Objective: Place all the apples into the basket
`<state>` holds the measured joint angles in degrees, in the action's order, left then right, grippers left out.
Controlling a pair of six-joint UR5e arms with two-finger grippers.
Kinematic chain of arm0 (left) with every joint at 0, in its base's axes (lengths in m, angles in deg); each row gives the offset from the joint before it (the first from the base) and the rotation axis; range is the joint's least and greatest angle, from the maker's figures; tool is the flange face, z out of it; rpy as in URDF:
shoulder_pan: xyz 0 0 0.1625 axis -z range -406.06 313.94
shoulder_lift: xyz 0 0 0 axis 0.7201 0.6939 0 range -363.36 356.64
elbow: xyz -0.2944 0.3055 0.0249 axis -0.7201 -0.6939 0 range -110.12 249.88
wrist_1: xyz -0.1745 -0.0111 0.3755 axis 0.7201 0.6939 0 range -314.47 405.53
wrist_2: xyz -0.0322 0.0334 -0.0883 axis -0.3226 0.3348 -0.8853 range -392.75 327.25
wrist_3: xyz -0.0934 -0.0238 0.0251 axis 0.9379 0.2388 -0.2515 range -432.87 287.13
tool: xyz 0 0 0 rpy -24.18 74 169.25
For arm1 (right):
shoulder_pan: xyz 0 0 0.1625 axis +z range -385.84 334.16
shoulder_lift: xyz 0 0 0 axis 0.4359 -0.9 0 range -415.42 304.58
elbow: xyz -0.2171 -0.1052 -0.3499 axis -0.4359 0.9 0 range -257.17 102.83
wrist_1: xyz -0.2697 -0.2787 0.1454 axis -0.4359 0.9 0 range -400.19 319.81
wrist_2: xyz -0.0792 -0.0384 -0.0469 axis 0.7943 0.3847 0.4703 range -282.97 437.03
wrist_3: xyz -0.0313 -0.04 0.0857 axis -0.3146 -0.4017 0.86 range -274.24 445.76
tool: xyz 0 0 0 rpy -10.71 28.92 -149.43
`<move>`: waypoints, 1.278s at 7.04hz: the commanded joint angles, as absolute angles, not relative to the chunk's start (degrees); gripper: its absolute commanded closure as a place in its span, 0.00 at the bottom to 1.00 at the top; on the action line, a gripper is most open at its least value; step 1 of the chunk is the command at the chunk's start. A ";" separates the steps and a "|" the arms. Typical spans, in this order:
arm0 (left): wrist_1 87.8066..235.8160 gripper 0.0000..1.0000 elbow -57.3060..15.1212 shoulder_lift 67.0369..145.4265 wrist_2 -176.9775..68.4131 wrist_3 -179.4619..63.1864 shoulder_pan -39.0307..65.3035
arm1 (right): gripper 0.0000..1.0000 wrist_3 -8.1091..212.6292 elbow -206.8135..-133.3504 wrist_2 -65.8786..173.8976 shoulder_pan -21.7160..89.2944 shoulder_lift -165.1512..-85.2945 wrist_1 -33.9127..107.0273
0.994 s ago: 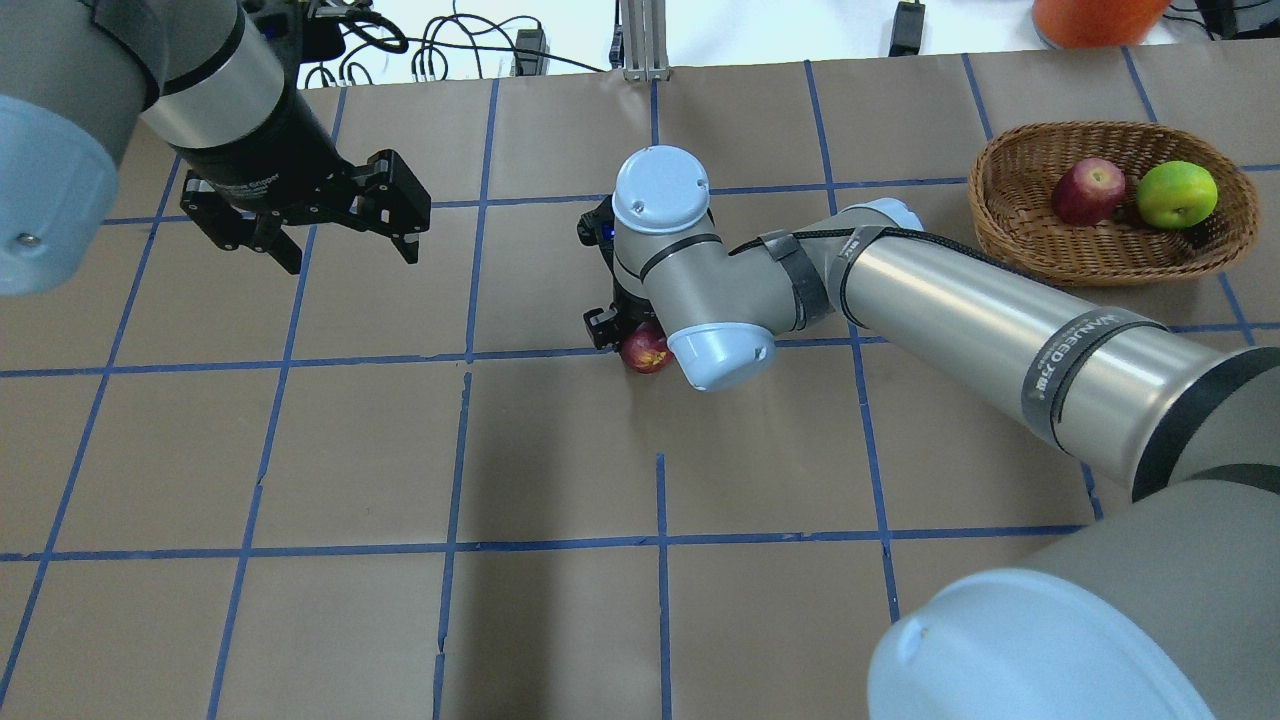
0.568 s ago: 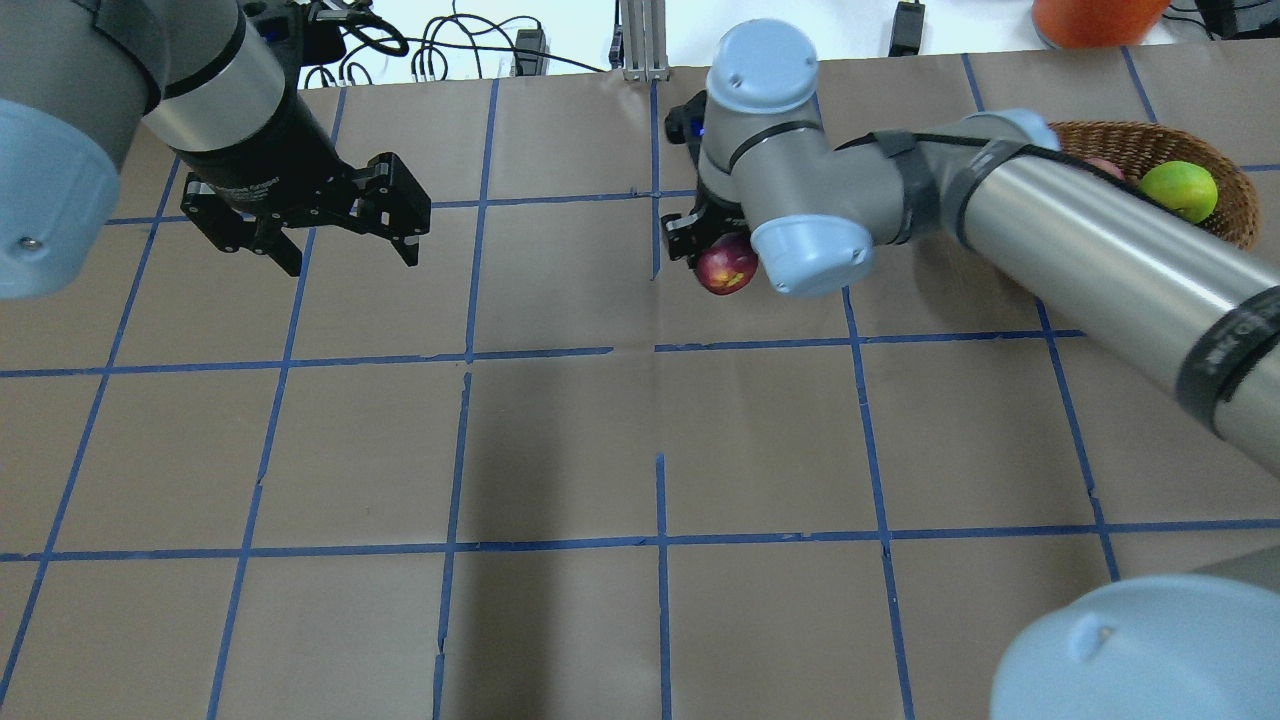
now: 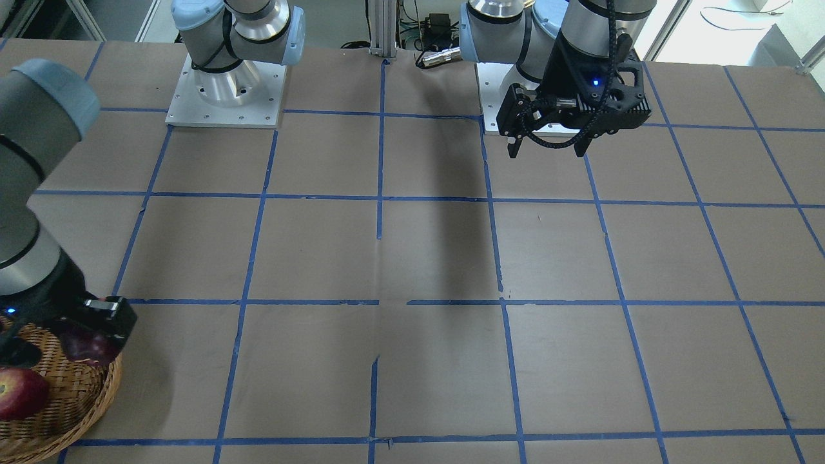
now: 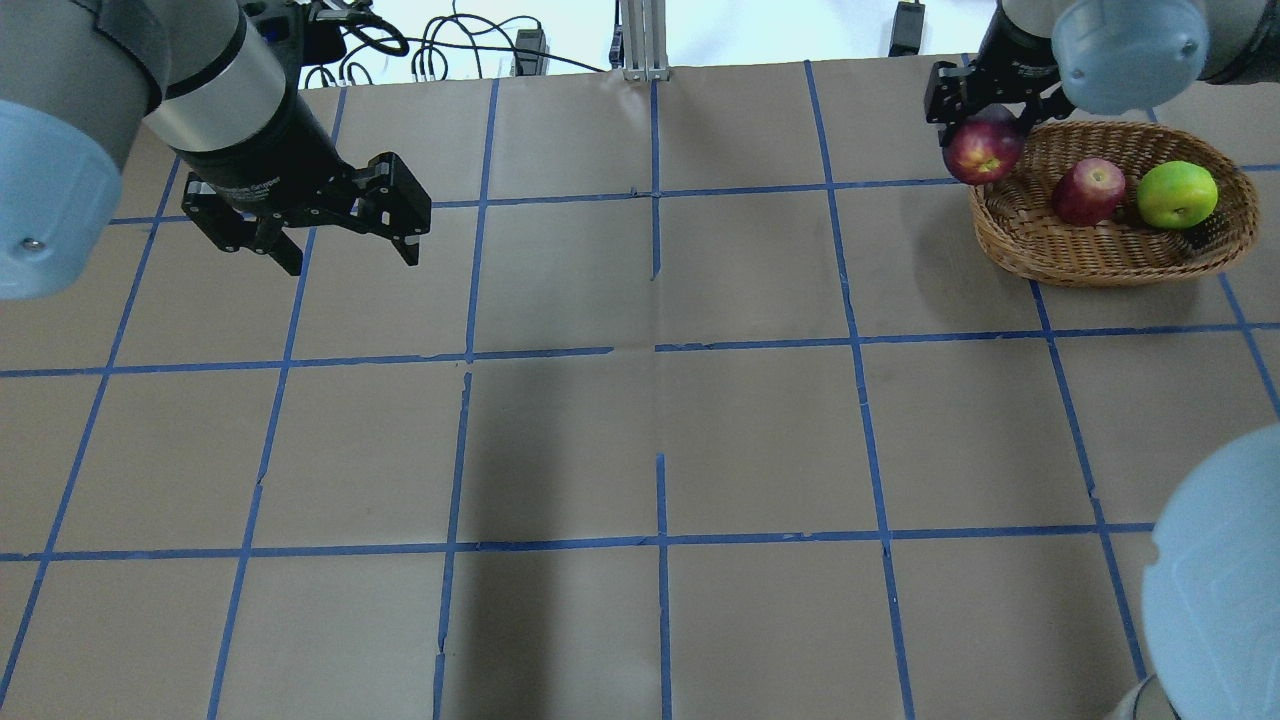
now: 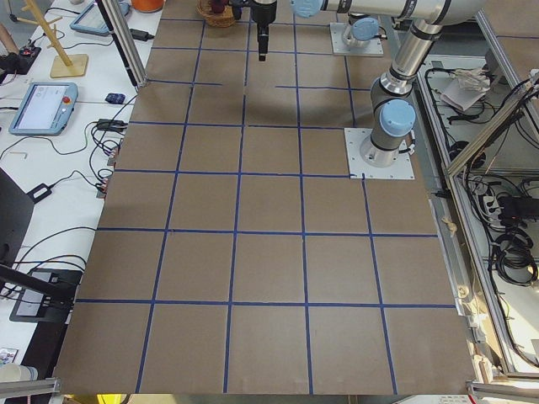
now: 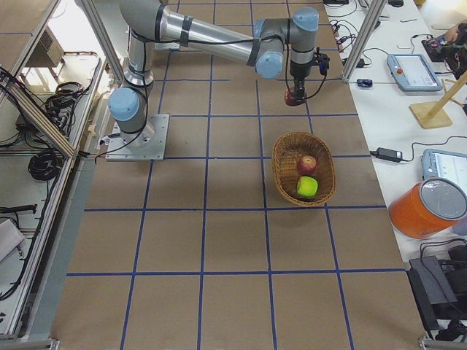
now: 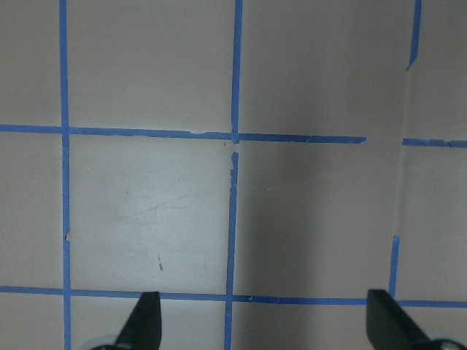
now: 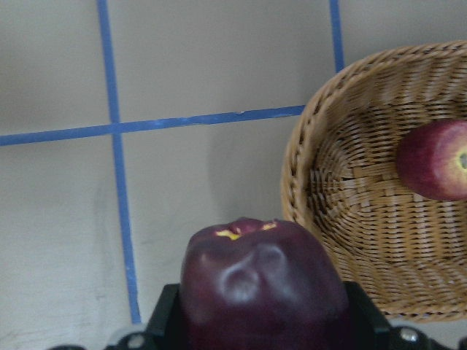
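My right gripper [image 4: 985,125] is shut on the dark maroon apple [image 4: 983,151] and holds it in the air just beside the left rim of the wicker basket [image 4: 1110,255]. The right wrist view shows the same apple [image 8: 263,284] between the fingers, with the basket [image 8: 350,240] to its right. A red apple [image 4: 1088,190] and a yellow-green apple [image 4: 1177,194] lie in the basket. My left gripper [image 4: 350,258] is open and empty, hovering over the far left of the table; it also shows in the front view [image 3: 546,153].
The brown paper table has a blue tape grid [image 4: 655,345]. Cables [image 4: 450,50] and an orange container [image 4: 1095,20] lie beyond the far edge. A metal post [image 4: 645,40] stands at the far middle.
My right arm has carried the maroon apple from the table's middle, up and to the right, to the basket's left rim. The left arm has not moved.
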<state>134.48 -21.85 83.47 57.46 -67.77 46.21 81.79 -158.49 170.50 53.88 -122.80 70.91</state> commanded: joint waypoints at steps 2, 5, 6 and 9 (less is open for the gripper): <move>134.39 0.00 -21.79 83.47 57.43 -67.77 46.14 | 1.00 78.90 -158.39 171.16 47.64 -114.68 77.03; 134.39 0.00 -21.71 83.56 57.43 -67.77 46.14 | 0.28 78.64 -158.65 170.99 45.79 -111.41 80.22; 134.39 0.00 -21.71 83.47 57.34 -67.77 46.23 | 0.00 78.99 -158.48 171.16 45.79 -111.58 81.96; 134.39 0.00 -21.71 83.47 57.34 -67.77 46.14 | 0.00 79.60 -158.03 170.11 46.66 -118.65 71.59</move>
<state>134.39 -21.71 83.48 57.34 -67.77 46.21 79.08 -158.07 170.74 46.11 -114.28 78.03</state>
